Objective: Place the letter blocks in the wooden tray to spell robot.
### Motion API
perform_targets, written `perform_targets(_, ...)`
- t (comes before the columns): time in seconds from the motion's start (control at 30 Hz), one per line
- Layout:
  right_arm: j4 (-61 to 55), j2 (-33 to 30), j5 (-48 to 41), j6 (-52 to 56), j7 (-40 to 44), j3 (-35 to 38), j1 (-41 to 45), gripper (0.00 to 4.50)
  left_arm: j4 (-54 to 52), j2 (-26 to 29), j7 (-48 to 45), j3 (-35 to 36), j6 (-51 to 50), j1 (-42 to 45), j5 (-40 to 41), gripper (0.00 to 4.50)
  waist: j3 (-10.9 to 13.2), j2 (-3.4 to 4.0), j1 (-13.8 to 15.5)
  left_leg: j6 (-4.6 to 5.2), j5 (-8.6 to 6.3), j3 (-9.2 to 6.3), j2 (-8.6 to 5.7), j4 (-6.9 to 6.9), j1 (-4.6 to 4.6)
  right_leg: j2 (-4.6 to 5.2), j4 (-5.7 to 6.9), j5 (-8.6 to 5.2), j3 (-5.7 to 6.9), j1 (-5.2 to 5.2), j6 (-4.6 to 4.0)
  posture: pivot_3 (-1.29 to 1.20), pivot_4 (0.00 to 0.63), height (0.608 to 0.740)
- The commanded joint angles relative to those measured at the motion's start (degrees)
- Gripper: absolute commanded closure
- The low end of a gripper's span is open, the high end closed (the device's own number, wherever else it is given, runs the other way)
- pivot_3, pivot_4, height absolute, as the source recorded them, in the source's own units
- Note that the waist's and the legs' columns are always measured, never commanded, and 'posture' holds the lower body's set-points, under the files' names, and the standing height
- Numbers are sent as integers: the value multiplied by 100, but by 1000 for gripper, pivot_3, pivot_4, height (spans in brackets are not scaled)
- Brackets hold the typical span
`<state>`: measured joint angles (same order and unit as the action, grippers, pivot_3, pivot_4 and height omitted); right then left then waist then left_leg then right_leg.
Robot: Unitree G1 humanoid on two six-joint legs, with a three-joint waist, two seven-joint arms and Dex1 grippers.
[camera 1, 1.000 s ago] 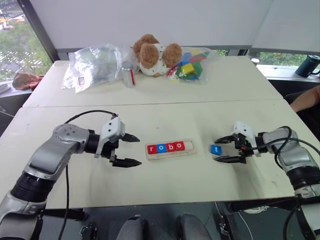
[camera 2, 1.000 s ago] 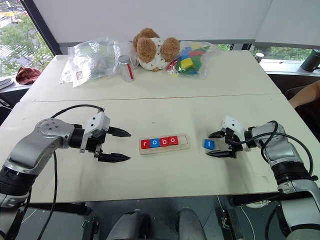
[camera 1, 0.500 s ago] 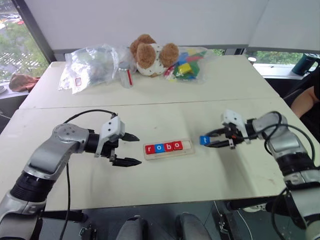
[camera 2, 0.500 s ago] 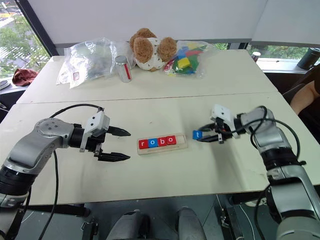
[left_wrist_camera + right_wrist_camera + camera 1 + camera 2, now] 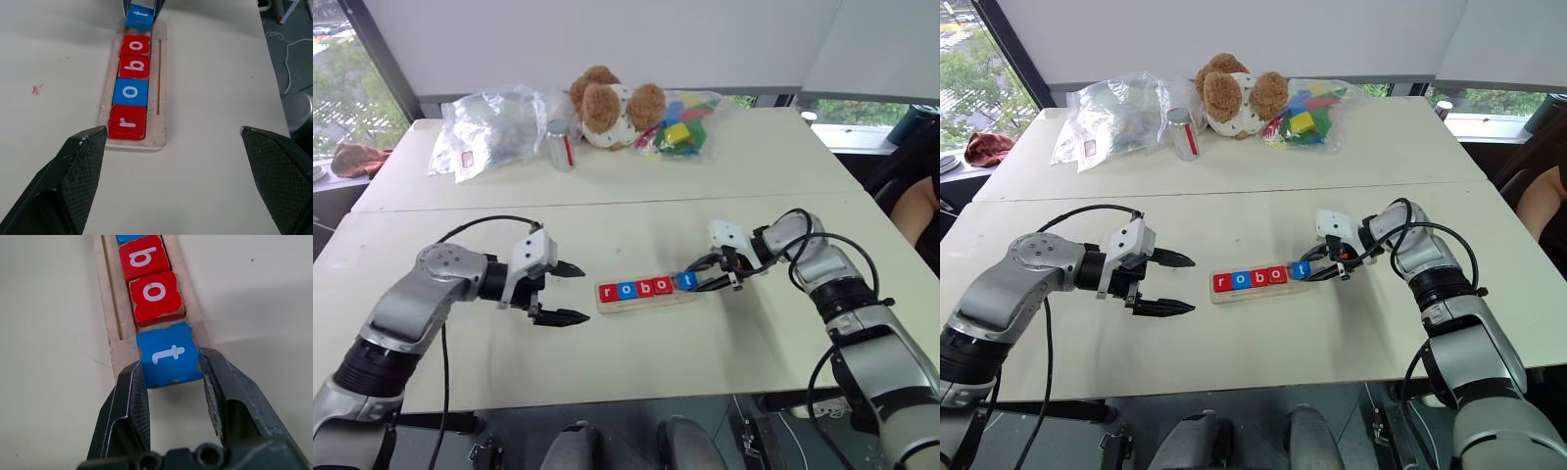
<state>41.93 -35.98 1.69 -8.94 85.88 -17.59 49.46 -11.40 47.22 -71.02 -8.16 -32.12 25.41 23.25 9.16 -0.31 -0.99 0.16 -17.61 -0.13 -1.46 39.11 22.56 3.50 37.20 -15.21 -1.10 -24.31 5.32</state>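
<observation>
The wooden tray lies mid-table with the letter blocks red r, blue o, red b and red o in a row. My right gripper is shut on the blue t block. It holds that block at the tray's right end, right beside the red o. Whether the block rests in the tray I cannot tell. My left gripper hangs open just left of the tray with nothing between its fingers.
Along the far table edge lie a clear plastic bag, a small can, a teddy bear and a bag of coloured toy blocks. A person's arm shows at the right edge.
My right gripper, open around the t block on the table a second ago, has shut on it and carried it left to the tray's right end. The left arm has kept still.
</observation>
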Motion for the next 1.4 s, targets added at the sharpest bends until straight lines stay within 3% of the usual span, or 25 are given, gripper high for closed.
perform_targets(0.03, 75, 55, 31, -168, 92, 17, 168, 3377, -175, 42, 45, 162, 3, -24, 84, 0, 0, 0, 1, 0, 0, 0, 0, 0, 0, 0, 0, 0, 0, 0, 0, 0, 150, 740)
perform_targets(0.73, 586, 446, 291, -353, 127, -30, 387, 3377, -388, 51, 252, 202, -62, -221, 212, 0, 0, 0, -7, -1, 0, -1, 0, 0, -2, 1, 1, 0, 0, 1, 0, 0, 150, 740)
perform_targets(0.93, 580, 469, 290, -365, 95, 1, 451, 366, -386, 25, 270, 193, -90, -189, 224, 0, 0, 0, -8, -6, 3, -2, 0, -1, -3, 1, 2, 0, 2, 1, 0, 0, 150, 740)
perform_targets(0.97, 538, 450, 277, -342, 128, 3, 453, 31, -377, 20, 268, 190, -95, -177, 220, 0, 0, 0, -7, -6, 3, -2, 0, -1, -3, 1, 2, 0, 2, 1, 0, 0, 150, 740)
perform_targets(1.4, -26, 271, 90, -53, 174, 133, 182, 31, -207, -88, 245, 128, -46, -53, 154, 0, 0, 1, 11, -6, 3, -2, 0, -1, -1, 2, 1, 0, 2, 0, 0, 0, 150, 740)
